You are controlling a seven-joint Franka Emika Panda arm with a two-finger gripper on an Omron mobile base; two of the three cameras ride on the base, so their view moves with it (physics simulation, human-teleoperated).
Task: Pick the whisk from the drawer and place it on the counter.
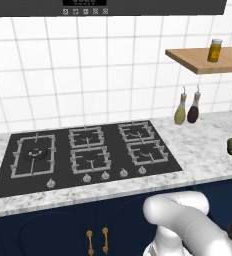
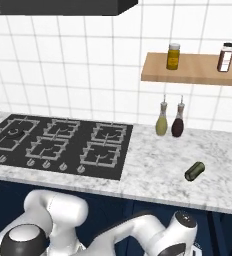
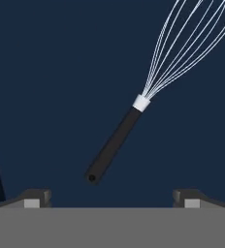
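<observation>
The white-grey marbled stone surface runs beneath a white tiled wall, with a black gas hob set into it. Two slim bottles, one olive and one dark red, stand against the tiles under a wooden wall shelf, and a stubby dark olive-green object lies on the stone. In the hand view, the small whisk with silver wire loops and thin black handle lies on the navy-blue drawer floor. The fingers stand wide apart, touching nothing; the handle's butt points into the gap between them, loops slanting away to the upper right.
</observation>
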